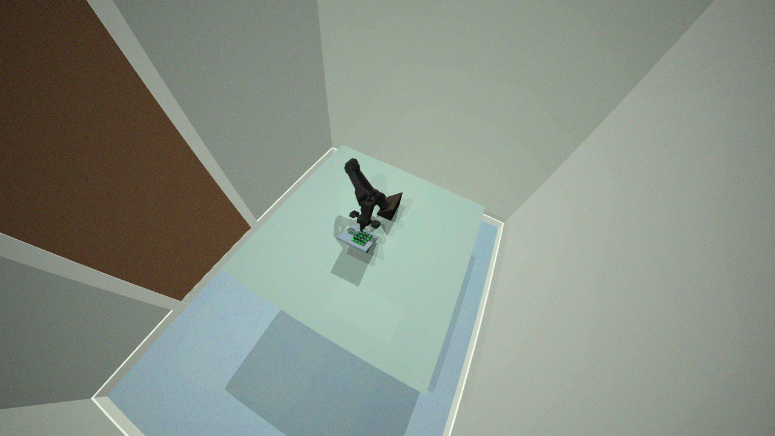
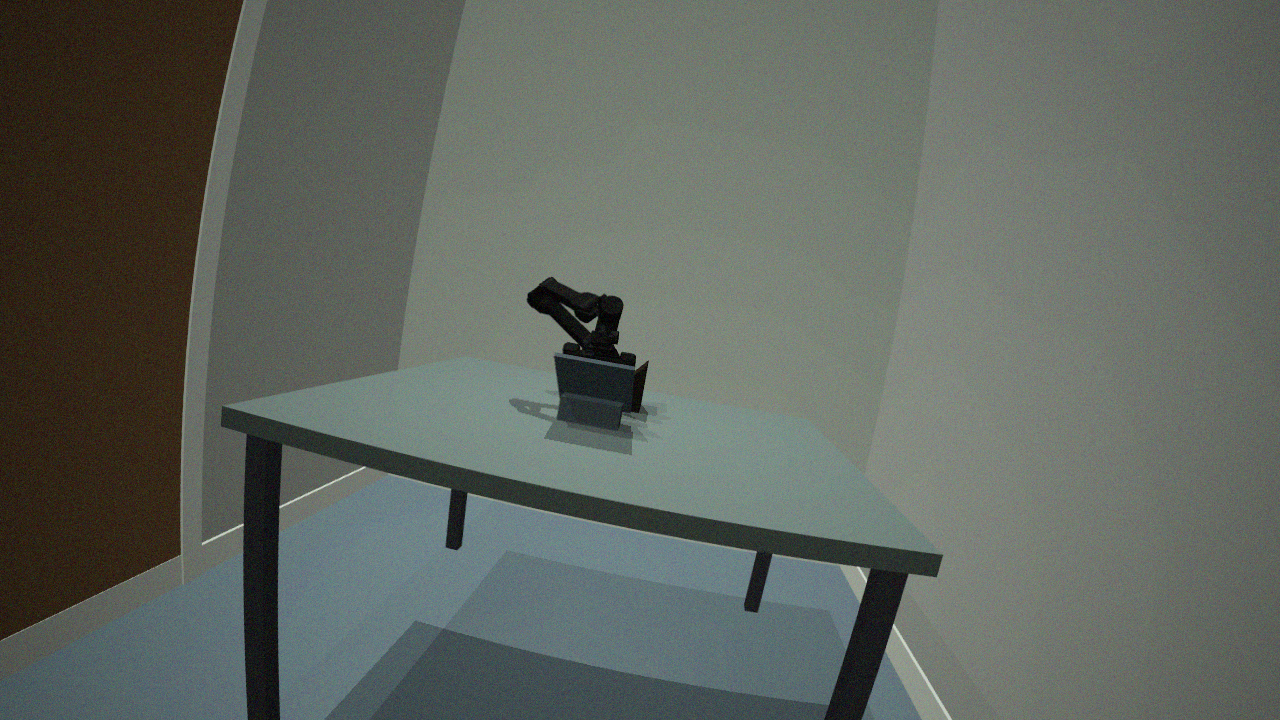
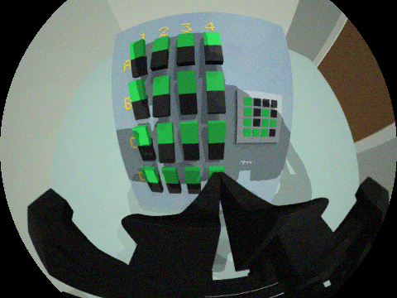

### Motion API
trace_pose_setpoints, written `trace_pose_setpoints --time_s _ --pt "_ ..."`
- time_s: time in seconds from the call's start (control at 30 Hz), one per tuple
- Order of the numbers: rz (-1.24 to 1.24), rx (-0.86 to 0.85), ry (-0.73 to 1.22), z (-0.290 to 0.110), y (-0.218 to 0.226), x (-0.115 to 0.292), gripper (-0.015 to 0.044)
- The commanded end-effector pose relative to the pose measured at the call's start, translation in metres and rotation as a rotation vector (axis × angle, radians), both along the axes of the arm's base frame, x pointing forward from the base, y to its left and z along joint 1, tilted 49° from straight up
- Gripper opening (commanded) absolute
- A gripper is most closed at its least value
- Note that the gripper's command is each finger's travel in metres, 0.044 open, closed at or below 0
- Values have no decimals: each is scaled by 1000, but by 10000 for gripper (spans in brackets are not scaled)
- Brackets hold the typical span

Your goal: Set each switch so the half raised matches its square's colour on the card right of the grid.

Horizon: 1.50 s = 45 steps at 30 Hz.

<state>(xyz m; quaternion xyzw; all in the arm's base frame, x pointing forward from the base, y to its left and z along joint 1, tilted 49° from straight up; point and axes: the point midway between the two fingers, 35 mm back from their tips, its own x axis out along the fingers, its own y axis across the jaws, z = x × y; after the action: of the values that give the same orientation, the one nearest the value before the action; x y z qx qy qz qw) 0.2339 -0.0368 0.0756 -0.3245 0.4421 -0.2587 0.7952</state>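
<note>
A tilted blue-grey panel (image 1: 342, 237) (image 2: 595, 380) (image 3: 256, 54) holds a four-by-four grid of green and dark switches, rows A to D, columns 1 to 4. The small card (image 3: 240, 120) sits right of the grid. From its far row, it reads: green, dark, dark, dark; green, dark, green, dark; green, dark, green, green; green, green, green, dark. My gripper (image 1: 361, 229) (image 3: 217, 176) is shut and empty. Its tips are at switch D4 (image 3: 215, 169) and hide its nearer half; contact cannot be told. Which halves are raised is not clear throughout. The panel hides the fingertips in the exterior view.
A dark brown wedge-shaped block (image 1: 391, 207) (image 2: 640, 386) stands beside the arm, close to the panel. Neighbouring switch D3 (image 3: 192, 175) lies just left of the fingertips. The pale green table (image 1: 422, 260) (image 2: 716, 474) extends around the arm and panel.
</note>
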Motion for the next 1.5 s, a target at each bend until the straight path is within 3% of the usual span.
trace_pose_setpoints --time_s 0.0,1.47 --pt "3 0 5 -1 0 -1 0" --pt "3 0 5 -3 -3 1 0"
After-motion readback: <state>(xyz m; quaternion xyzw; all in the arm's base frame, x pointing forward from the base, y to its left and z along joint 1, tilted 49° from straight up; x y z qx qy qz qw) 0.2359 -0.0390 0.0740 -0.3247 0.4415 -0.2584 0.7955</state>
